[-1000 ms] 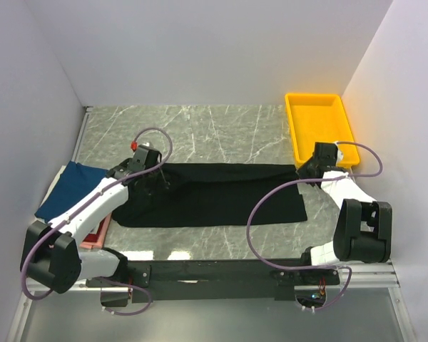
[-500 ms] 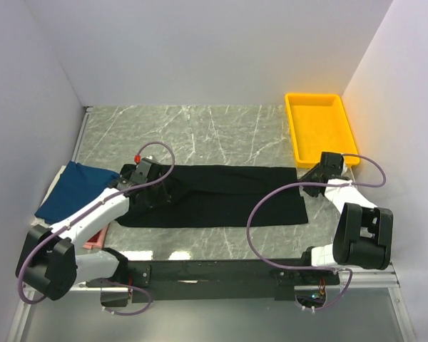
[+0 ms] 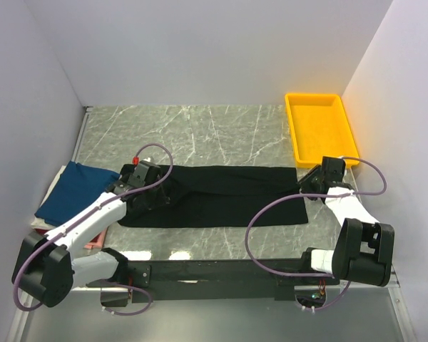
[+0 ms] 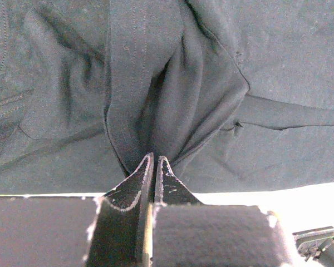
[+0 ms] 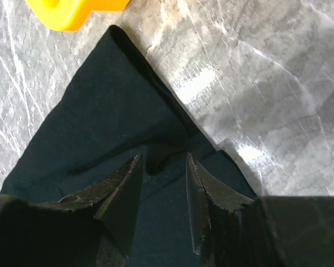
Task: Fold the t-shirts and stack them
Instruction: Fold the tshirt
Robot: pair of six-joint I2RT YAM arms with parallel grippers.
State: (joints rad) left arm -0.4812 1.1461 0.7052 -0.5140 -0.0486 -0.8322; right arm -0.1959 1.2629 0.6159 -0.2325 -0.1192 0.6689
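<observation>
A black t-shirt point(image 3: 221, 199) lies folded into a long band across the middle of the table. My left gripper point(image 3: 151, 187) sits at its left end, shut on a pinched fold of the black cloth point(image 4: 156, 100); the fabric bunches up into the tips of the left gripper point(image 4: 155, 159). My right gripper point(image 3: 312, 187) hovers over the shirt's right edge with its jaws open and nothing between them. In the right wrist view the right gripper point(image 5: 162, 160) is just above the black t-shirt point(image 5: 100, 122). A folded navy-blue t-shirt point(image 3: 75, 189) lies at the far left.
A yellow tray point(image 3: 321, 128) stands at the back right, and its corner point(image 5: 72, 14) shows in the right wrist view. Bare marble table point(image 5: 256, 83) lies right of the shirt. A pink edge point(image 3: 93, 243) peeks out below the navy shirt, by the left arm.
The right gripper has opened and let go of the shirt's right edge, which now lies flat, and it has moved nearer. The left gripper has moved slightly nearer, still pinching cloth.
</observation>
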